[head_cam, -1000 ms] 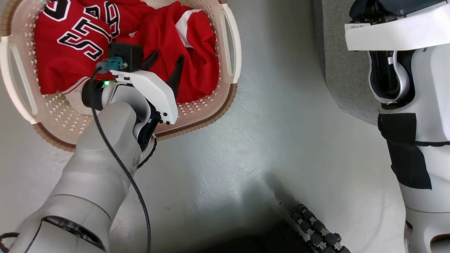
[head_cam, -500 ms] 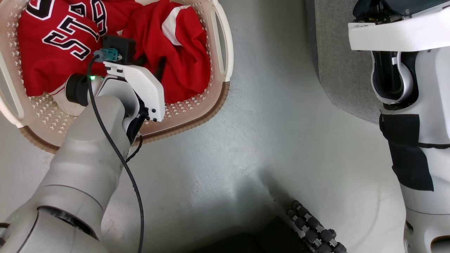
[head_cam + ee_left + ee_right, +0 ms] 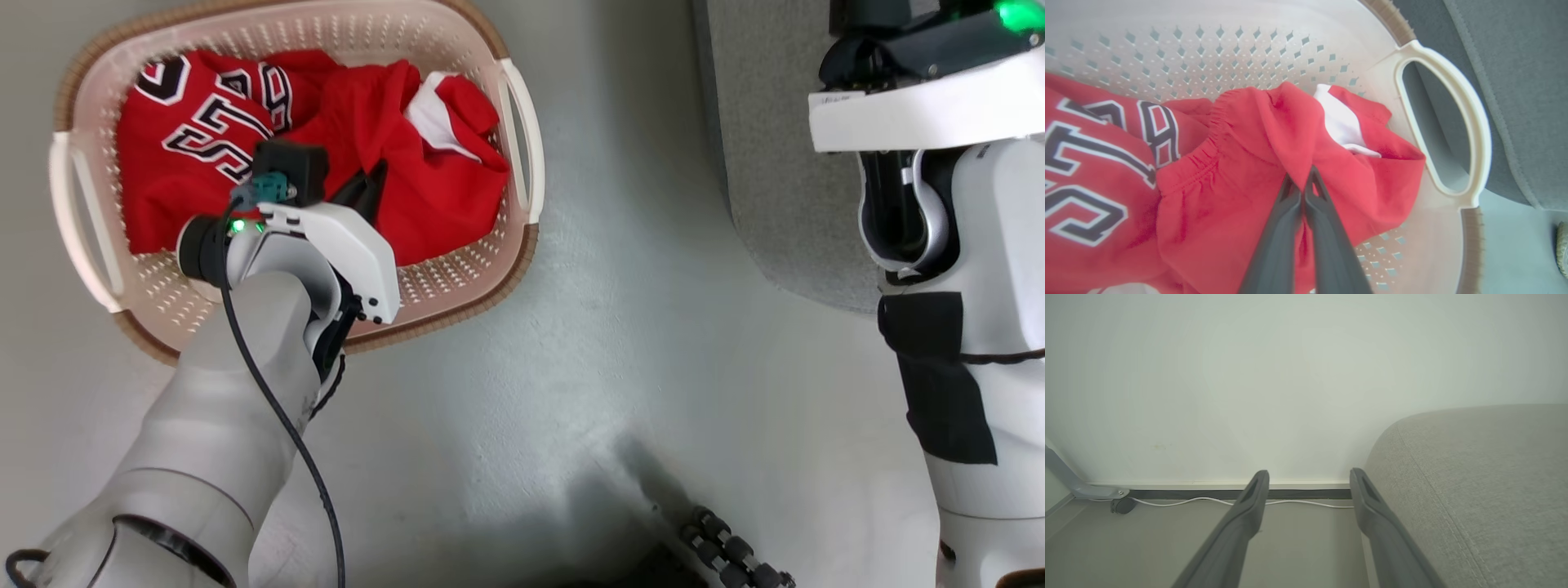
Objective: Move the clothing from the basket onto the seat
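Note:
The cream basket (image 3: 445, 282) stands on the floor at the upper left of the head view, holding the clothing. A red jersey with black-white numbers (image 3: 188, 163) lies on its left side, and a red piece with a white patch (image 3: 441, 196) on its right. My left gripper (image 3: 369, 186) reaches into the basket. In the left wrist view this gripper (image 3: 1301, 179) is shut on a raised fold of the red piece (image 3: 1241, 196), next to the white patch (image 3: 1337, 118). My right gripper (image 3: 1309, 475) hangs open beside the grey seat (image 3: 1474, 477), holding nothing.
The seat's rounded corner (image 3: 767, 163) lies to the right of the basket, with pale floor (image 3: 612, 327) between them. My right forearm (image 3: 963, 245) covers the right edge. Rollers of my base (image 3: 735, 555) show at the bottom. A white cable (image 3: 1208, 501) runs along the wall.
My left fingers, apart a second ago, have closed on the red piece, which now bunches up at their tips. The head camera has shifted, so the whole basket sits lower in that view.

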Controlling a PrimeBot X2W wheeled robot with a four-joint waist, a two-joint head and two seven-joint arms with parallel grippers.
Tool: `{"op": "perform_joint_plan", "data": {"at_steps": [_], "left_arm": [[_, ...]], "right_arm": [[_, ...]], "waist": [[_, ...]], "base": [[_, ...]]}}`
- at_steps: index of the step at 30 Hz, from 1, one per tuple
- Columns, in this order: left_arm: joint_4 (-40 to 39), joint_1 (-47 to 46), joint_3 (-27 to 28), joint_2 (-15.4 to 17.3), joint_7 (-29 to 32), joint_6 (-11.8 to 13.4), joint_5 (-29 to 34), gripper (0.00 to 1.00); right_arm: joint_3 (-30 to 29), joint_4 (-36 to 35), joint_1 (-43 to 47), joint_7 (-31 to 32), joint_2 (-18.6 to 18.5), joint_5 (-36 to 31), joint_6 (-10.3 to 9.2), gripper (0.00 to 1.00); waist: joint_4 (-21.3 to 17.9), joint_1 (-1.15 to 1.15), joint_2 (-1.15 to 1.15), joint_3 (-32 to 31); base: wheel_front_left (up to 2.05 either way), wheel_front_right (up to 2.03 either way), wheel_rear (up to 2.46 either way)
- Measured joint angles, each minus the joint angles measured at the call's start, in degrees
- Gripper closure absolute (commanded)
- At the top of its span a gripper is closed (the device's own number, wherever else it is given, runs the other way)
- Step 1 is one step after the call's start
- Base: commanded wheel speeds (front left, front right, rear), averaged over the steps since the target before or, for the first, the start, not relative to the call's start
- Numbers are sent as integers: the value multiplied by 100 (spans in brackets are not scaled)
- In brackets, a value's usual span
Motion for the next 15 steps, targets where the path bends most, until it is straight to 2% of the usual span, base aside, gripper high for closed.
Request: {"op": "perform_joint_plan", "data": {"at_steps": [8,15], "left_arm": [[-553,439,375,105,-69,0,-197,100],[-1184,1127,987,249,-68,2,151,100]], "right_arm": [[-37,268,424,0,0,-281,0,0],[-135,519,817,1,-1,-444,0,0]], "waist": [[195,0,0,-665],[420,0,0,-1349]], "base": [[0,0,0],[0,0,0]]}}
